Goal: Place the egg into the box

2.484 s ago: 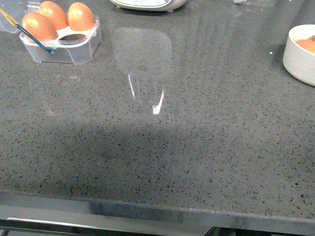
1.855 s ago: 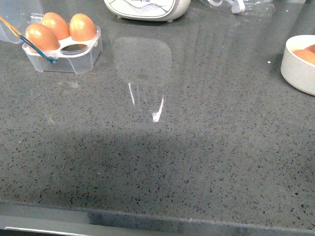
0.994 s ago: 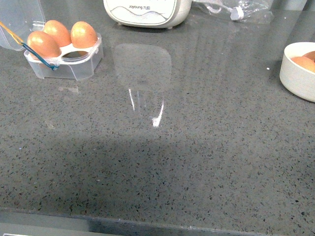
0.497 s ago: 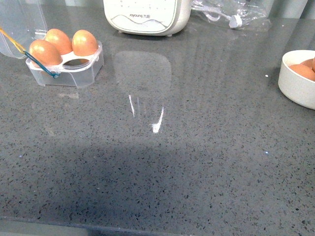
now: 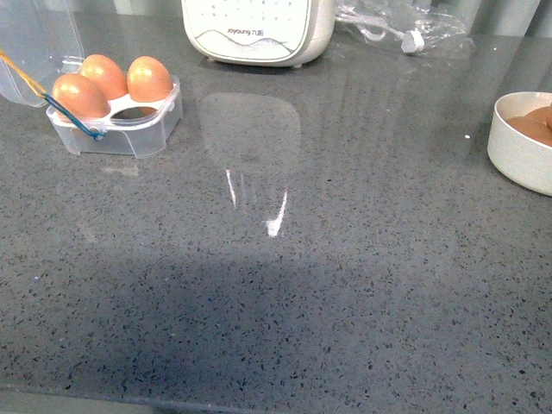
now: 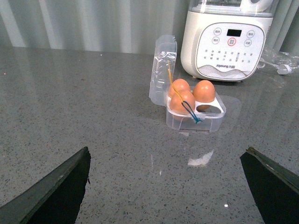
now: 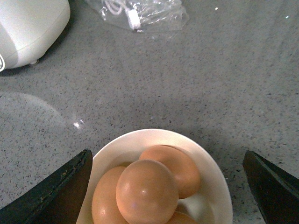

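The box (image 5: 121,138), a clear carton with its lid (image 5: 34,39) open, stands at the far left and holds three orange-brown eggs (image 5: 79,95); one cell near the front right is empty. It also shows in the left wrist view (image 6: 205,125), ahead of my open, empty left gripper (image 6: 167,154), which is well short of it. More eggs (image 7: 147,191) lie in a white bowl (image 7: 205,158) at the right edge of the counter (image 5: 517,164). My right gripper (image 7: 166,158) is open and empty, its fingers on either side above the bowl. Neither arm shows in the front view.
A big white appliance (image 5: 259,30) stands at the back, right of the box. A clear plastic bag with a cable (image 5: 405,26) lies at the back right. The grey speckled counter (image 5: 285,285) runs to its front edge at the bottom.
The front view has shifted: box, bowl and appliance sit lower in the picture and more of the back of the counter shows. The three eggs in the box have not moved.
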Tool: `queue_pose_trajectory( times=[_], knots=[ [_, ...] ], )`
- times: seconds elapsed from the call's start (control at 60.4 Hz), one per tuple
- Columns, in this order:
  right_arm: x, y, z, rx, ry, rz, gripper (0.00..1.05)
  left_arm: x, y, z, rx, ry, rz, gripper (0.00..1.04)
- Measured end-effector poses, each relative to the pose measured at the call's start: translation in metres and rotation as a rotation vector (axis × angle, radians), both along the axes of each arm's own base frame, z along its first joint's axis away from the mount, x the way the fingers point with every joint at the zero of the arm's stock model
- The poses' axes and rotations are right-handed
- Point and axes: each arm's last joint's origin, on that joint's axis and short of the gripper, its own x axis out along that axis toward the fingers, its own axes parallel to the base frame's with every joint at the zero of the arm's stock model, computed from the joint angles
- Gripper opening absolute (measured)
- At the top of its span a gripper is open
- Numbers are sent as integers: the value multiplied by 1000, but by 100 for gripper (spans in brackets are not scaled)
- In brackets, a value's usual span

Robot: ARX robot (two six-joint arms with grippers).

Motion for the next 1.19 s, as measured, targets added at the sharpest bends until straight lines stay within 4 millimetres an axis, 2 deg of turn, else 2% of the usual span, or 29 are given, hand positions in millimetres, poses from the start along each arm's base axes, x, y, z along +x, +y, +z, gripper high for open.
queue_pose_trajectory(
  times=[0.248,0.613,0.745,0.811,0.927,0.977,1.109,1.192],
  knots=[
    [8,4,-8,22,44,38,97,0,0,0,0,0,0,98],
    [6,3,-18,37,68,58,97,0,0,0,0,0,0,98],
    [4,3,-21,34,78,57,76,0,0,0,0,0,0,98],
    [3,3,-23,26,83,51,62,0,0,0,0,0,0,98],
    [2,3,-24,17,85,54,46,0,0,0,0,0,0,98],
    [1,3,-23,14,83,55,43,0,0,0,0,0,0,98],
    [-2,3,-19,-3,70,60,42,0,0,0,0,0,0,98],
    [-7,4,-8,-21,39,66,42,0,0,0,0,0,0,98]
  ],
)
